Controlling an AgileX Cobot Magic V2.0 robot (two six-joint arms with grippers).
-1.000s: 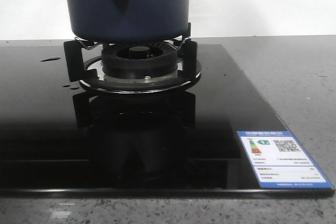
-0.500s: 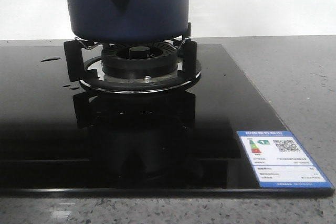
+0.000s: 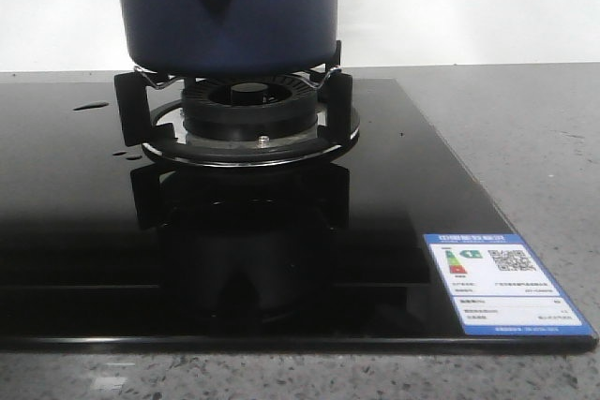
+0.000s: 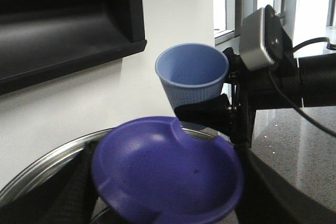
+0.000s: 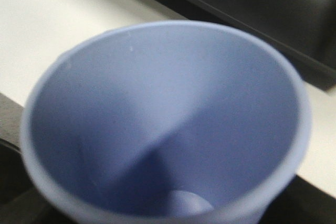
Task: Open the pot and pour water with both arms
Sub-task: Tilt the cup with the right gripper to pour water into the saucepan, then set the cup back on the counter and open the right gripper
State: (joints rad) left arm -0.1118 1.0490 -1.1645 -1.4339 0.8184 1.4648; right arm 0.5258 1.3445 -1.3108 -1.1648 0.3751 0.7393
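Dark navy pot (image 3: 230,11): seated on the burner grate (image 3: 236,110) of a black glass hob (image 3: 394,222), toward the far edge of the grey stone worktop (image 3: 525,128); its handle mount with the round hole faces the near edge. Top of the pot is cut off in the front view.

Steel rim (image 4: 37,174): the left wrist view shows a curved bright metal rim below the knob, judged to be the lid's own edge.

Lid (image 4: 168,174) knob: purple, dished; dark blurred fingers (image 4: 73,192) flank it on either side, so the left gripper appears closed on it, though the contact itself is not sharp.

Cup (image 4: 191,82): pale blue, ribbed, upright, mouth open; clamped between the right gripper (image 4: 210,111) fingers at its lower wall. No water can be made out inside in the right wrist view (image 5: 168,124).

Deciding relation: the cup stands above and beyond the lid with its axis upright; the right arm is the nearer one for pouring and would, in my judgement, need to tip the cup toward the pot.

Risk: lid sits between cup and mouth; spill onto glass possible.
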